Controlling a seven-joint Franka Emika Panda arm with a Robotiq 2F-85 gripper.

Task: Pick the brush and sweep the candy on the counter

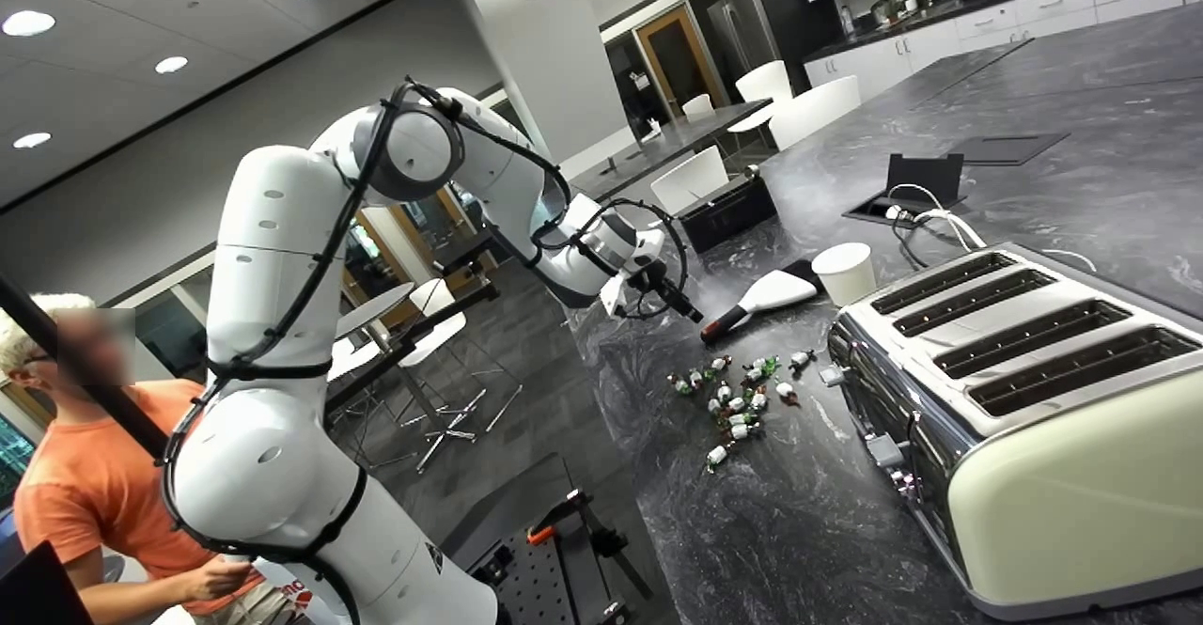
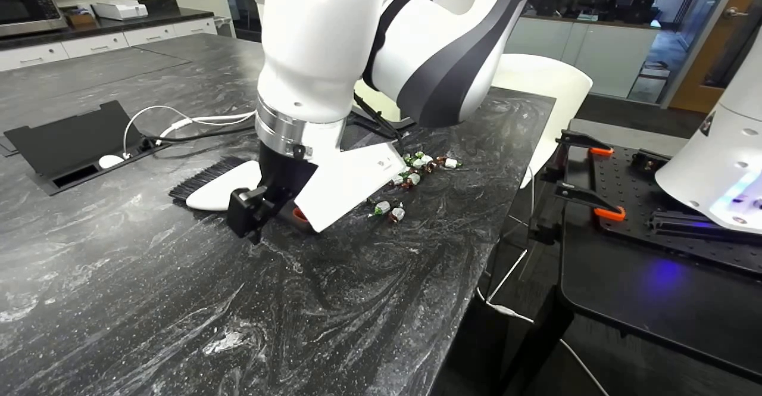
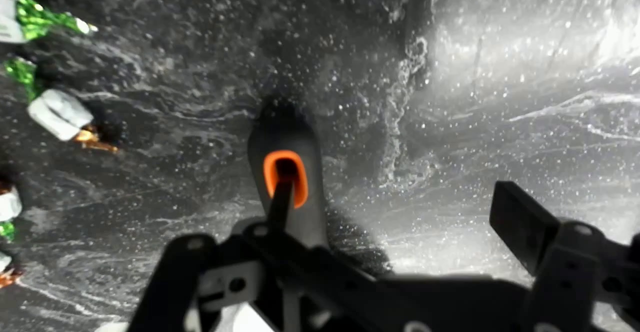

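The brush lies on the dark grey counter (image 1: pixel 789 540), with its white head (image 1: pixel 780 289) and dark bristles also showing in an exterior view (image 2: pixel 223 189). Its dark handle, with an orange-rimmed hole, shows in the wrist view (image 3: pixel 312 224). My gripper (image 3: pixel 395 189) is open, its fingers wide apart with only counter between them. The left finger overlaps the handle, its tip at the orange-rimmed hole; I cannot tell whether it is inside or above it. The candy (image 1: pixel 738 401) lies scattered beside the brush, and several pieces show at the left of the wrist view (image 3: pixel 60 115).
A cream four-slot toaster (image 1: pixel 1043 493) stands beside the candy. A white cup (image 1: pixel 843 273) stands near the brush head. An open outlet flap (image 2: pixel 74 137) with white cables is behind the brush. A black box (image 1: pixel 728 216) sits at the counter edge. A person sits behind the arm.
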